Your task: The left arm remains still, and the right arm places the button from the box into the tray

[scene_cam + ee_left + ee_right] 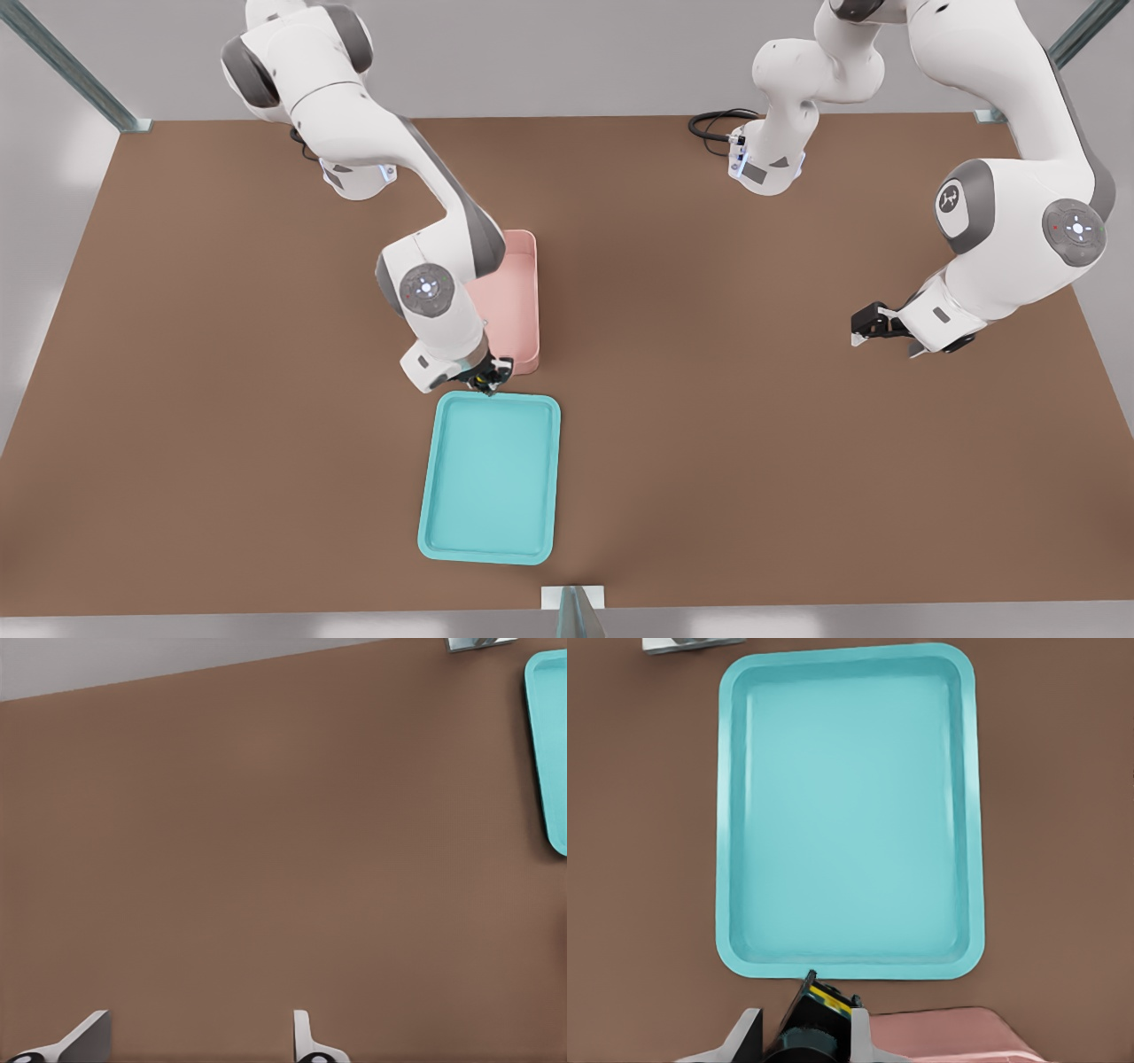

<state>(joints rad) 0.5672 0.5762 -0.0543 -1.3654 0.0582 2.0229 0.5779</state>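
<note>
**Yellow-capped button held between box and tray**

Yellow shows on the button [824,1001], which sits clamped between the fingers of the gripper [486,380]. The right arm [434,292] holds it above the narrow strip of brown table [753,443] between the pink box [518,292] and the turquoise tray [443,532], just at the tray's near edge. Both containers lie end to end, close together but apart.
</note>
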